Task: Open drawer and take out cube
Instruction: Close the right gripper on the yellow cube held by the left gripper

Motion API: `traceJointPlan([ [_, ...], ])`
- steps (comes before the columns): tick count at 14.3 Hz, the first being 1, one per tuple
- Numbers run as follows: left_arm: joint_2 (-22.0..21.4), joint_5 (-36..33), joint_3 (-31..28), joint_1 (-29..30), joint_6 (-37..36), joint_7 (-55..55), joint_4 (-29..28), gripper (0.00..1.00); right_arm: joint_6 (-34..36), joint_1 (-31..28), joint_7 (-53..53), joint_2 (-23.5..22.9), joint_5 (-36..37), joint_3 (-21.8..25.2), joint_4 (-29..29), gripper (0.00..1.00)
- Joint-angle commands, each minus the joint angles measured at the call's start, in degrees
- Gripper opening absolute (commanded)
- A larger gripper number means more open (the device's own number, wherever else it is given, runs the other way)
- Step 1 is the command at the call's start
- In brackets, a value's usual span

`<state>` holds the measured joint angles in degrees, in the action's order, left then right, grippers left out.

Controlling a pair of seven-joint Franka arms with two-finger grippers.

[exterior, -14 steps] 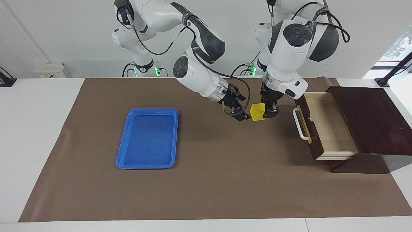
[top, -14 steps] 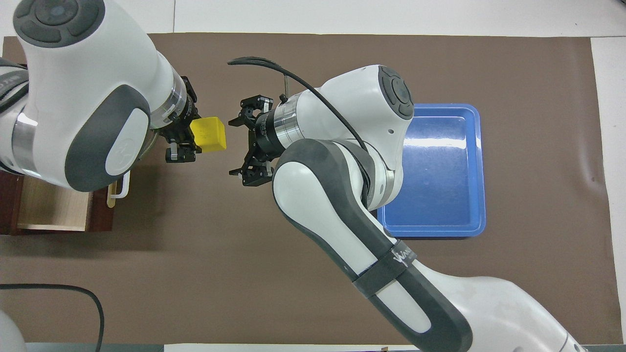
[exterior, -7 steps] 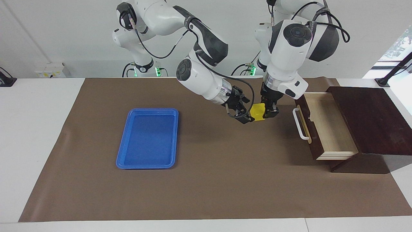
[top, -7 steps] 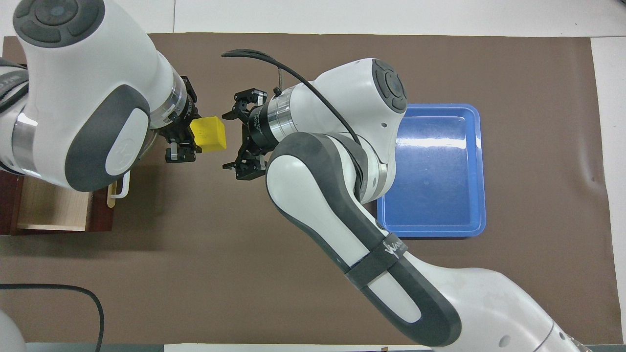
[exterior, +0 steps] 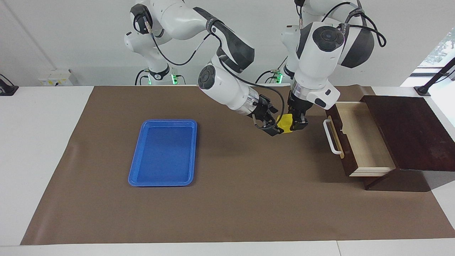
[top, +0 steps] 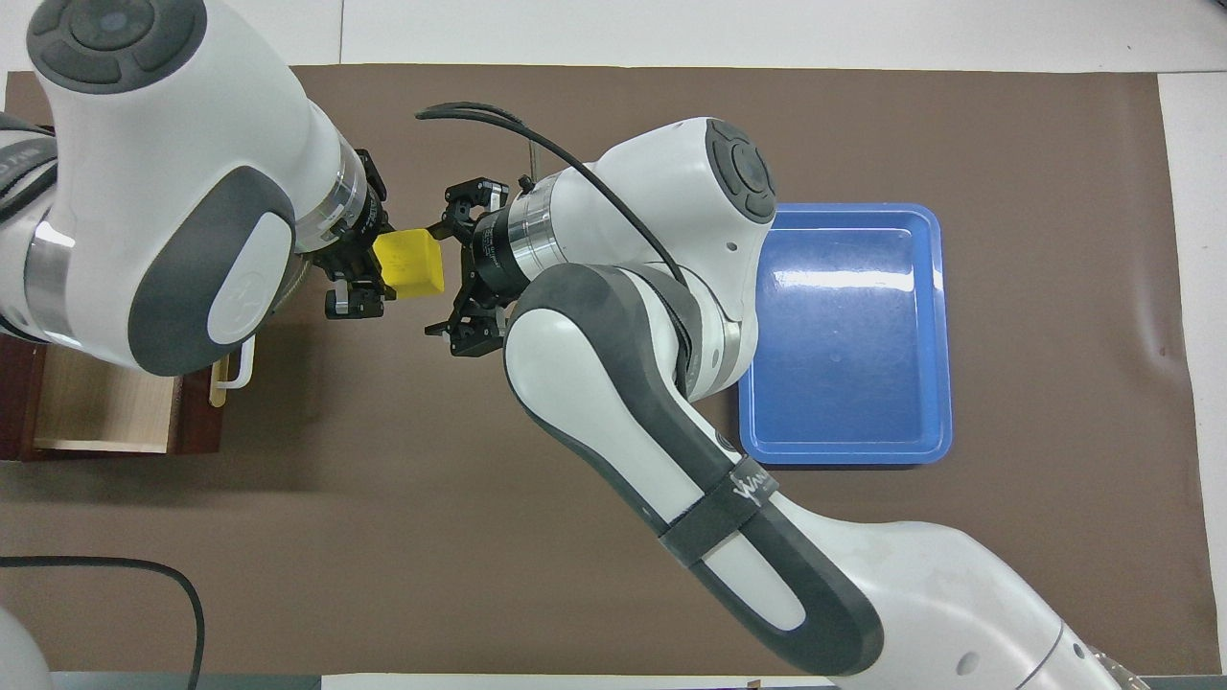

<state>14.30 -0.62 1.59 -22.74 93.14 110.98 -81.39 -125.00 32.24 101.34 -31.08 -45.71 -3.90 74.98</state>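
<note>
Overhead view first: my left fingers [top: 369,273] pinch the cube [top: 409,264], a small yellow block held up in the air over the brown mat [top: 613,575], between the drawer [top: 105,402] and the blue tray [top: 848,450]. My own left forearm covers most of the drawer from up here; only a strip of pale interior and a bit of the white handle [top: 240,369] peek out beneath it.

Facing view fills that in. The drawer [exterior: 362,138] stands pulled out of its dark wooden box [exterior: 408,131] at the left arm's end of the worktop [exterior: 35,142], handle [exterior: 331,137] toward the mat, and the pale interior that shows is bare. My left fingers [exterior: 298,122] point down, closed on the cube [exterior: 284,122], of which just a yellow sliver shows between the two hands.

My right fingers [exterior: 273,126] come in from the side, spread wide, one black tip on each side of the cube's free end. In the overhead view my right fingers [top: 455,273] straddle that end too, one tip at the cube's upper corner, the other lower down. Whether either tip is touching the yellow face I cannot tell; the wrist and cable crowd that spot.

The blue tray [exterior: 161,181] lies flat on the mat [exterior: 227,213] toward the right arm's end, well apart from the cube, partly covered overhead by my right elbow.
</note>
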Motion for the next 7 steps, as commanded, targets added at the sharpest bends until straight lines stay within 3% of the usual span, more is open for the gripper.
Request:
traceJointPlan([
  [1, 0.2, 0.62, -0.36, -0.37, 0.55, 0.38, 0.26, 0.0, 0.9, 0.98, 2.02, -0.91, 1.5, -0.06, -1.77, 1.0],
  [4, 0.2, 0.62, -0.36, -0.46, 0.46, 0.38, 0.26, 0.0, 0.9, 1.07, 2.02, -0.91, 2.2, -0.06, -1.77, 1.0],
  [5, 0.2, 0.62, -0.36, -0.46, 0.46, 0.38, 0.26, 0.0, 0.9, 1.07, 2.02, -0.91, 2.2, -0.06, -1.77, 0.87],
  [6, 0.2, 0.62, -0.36, -0.46, 0.55, 0.38, 0.26, 0.0, 0.47, 1.07, 2.02, -0.91, 2.2, -0.06, -1.77, 0.54],
  [7, 0.2, 0.71, -0.36, -0.55, 0.64, 0.38, 0.26, 0.0, 0.2, 1.07, 2.1, -0.91, 2.03, -0.14, -1.77, 0.08],
])
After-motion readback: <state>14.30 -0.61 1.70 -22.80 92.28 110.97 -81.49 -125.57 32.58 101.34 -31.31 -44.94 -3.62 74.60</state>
